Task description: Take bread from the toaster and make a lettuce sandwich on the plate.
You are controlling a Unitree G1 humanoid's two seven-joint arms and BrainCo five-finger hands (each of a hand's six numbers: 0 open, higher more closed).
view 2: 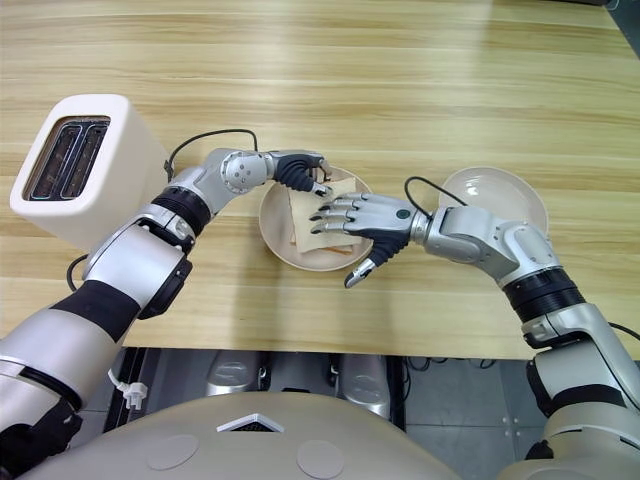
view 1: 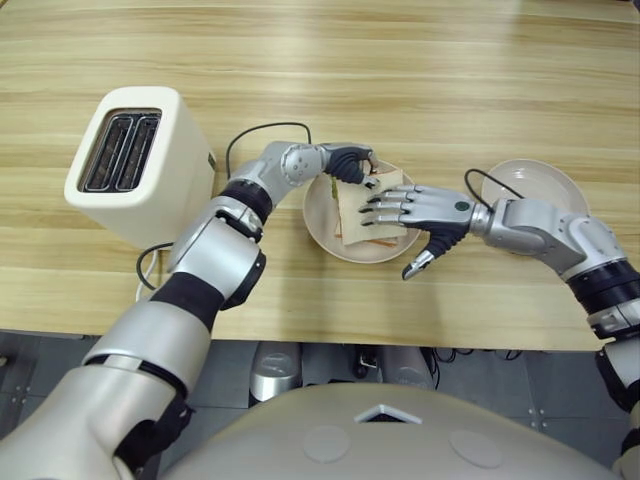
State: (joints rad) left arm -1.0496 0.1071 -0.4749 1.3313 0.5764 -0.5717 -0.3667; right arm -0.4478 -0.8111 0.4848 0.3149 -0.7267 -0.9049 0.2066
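Observation:
A white plate (view 1: 318, 228) sits in the middle of the wooden table and holds a stacked sandwich. Its top bread slice (view 1: 355, 205) is pale, and a strip of green lettuce (view 1: 333, 187) shows at its left edge. My left hand (view 1: 350, 165) is at the plate's far rim, fingers curled on the top slice's upper corner. From the right, my right hand (view 1: 412, 208) lies over the bread, fingers stretched flat on it and thumb hanging past the plate's near rim. The cream toaster (view 1: 125, 160) stands at the left, both slots dark.
A second, empty white dish (view 1: 540, 180) sits to the right, behind my right forearm. My left arm's own black cable (view 1: 262, 130) loops behind my left wrist. Bare wood stretches across the far half of the table.

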